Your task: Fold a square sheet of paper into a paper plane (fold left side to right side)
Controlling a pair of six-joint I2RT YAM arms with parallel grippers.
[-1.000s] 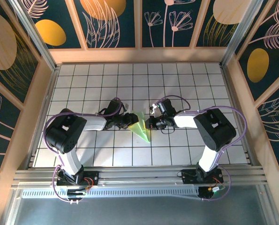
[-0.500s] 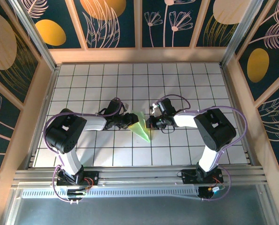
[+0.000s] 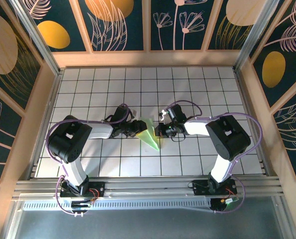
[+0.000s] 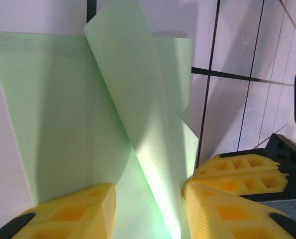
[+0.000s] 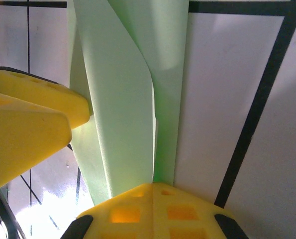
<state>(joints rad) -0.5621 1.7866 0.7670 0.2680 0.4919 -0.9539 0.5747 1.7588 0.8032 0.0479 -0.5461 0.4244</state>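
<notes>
Green paper plane [image 3: 150,135]: L wrist cam shows raised flap [image 4: 138,114].

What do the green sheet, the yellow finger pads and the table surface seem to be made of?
Green sheet: thin matte paper, most likely; it curls softly and light glows through it.
Yellow finger pads: matte moulded plastic or rubber, with recessed cells; which is unclear.
Table surface: smooth, slightly glossy white panel with dark grid lines; glare shows on it.
</notes>
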